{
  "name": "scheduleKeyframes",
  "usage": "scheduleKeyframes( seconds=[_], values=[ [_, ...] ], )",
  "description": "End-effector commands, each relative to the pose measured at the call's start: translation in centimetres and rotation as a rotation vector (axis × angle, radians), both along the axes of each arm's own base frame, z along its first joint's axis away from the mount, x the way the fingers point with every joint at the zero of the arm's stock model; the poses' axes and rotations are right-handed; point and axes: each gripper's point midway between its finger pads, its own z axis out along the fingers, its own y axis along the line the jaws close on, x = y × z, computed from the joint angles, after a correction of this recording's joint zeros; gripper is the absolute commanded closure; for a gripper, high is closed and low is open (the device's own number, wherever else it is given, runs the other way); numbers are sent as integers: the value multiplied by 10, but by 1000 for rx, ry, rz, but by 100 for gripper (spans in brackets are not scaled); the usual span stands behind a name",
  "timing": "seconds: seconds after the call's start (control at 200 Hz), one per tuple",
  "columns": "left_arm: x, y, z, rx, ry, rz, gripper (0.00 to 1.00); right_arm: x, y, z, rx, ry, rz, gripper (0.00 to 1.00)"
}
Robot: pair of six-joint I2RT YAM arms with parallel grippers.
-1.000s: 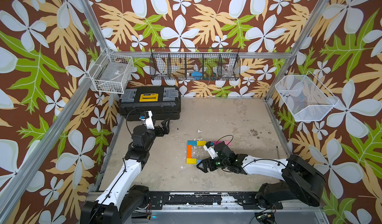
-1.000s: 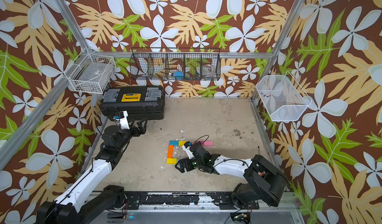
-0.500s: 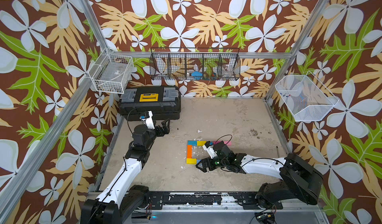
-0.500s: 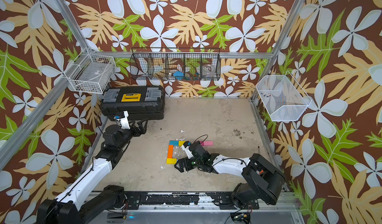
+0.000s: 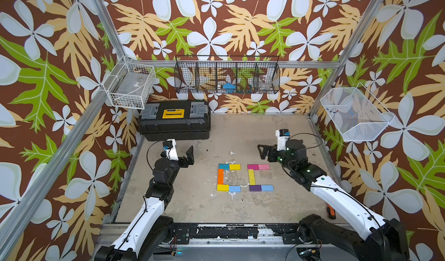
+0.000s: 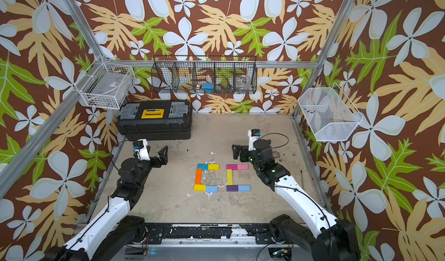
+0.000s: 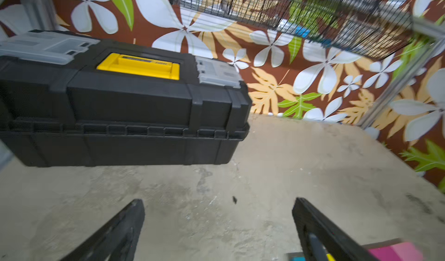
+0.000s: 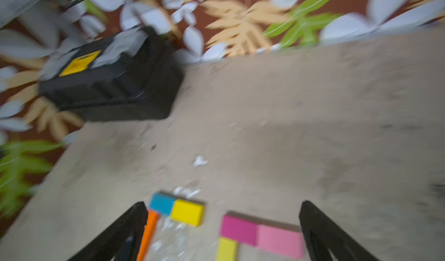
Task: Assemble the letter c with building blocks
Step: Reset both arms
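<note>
The left gripper (image 7: 219,211) and right gripper (image 8: 224,206) hang with jaws wide apart, holding nothing. The building blocks (image 5: 251,177) lie flat in two C shapes between and below them, nearer the right gripper.

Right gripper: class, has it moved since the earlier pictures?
Yes. The right gripper has drawn away from over the blocks, toward the back wall.

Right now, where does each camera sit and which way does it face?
Both top views: high over the robot's base, looking down at the table, building blocks, left gripper and right gripper.
Left wrist: behind the open left gripper, facing the toolbox.
Right wrist: behind the open right gripper, facing the building blocks, blurred.
Shared: every view shows the toolbox.
</note>
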Motion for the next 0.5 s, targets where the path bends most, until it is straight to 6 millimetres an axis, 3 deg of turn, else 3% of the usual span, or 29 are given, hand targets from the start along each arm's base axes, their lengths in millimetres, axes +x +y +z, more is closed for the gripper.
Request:
scheduleKeyframes(
  seconds=[0.0,0.1,0.21,0.315,0.425,0.495],
  values=[
    [-2,17,5,103,-98,83,0,16,-73,11,-234,-177,-248,0],
    [-5,22,-11,115,-106,114,0,21,-113,-4,-258,-179,-377,0],
    [-4,30,-27,126,-111,158,0,20,-140,-44,-366,-164,-475,0],
    [-3,31,-38,129,-134,166,0,5,-145,-80,-396,-176,-484,0],
    [3,31,-42,153,-146,165,0,3,-135,-69,-349,-294,-411,0],
    [7,35,-49,136,-138,161,0,3,-142,-80,-290,-304,-427,0]
  ],
)
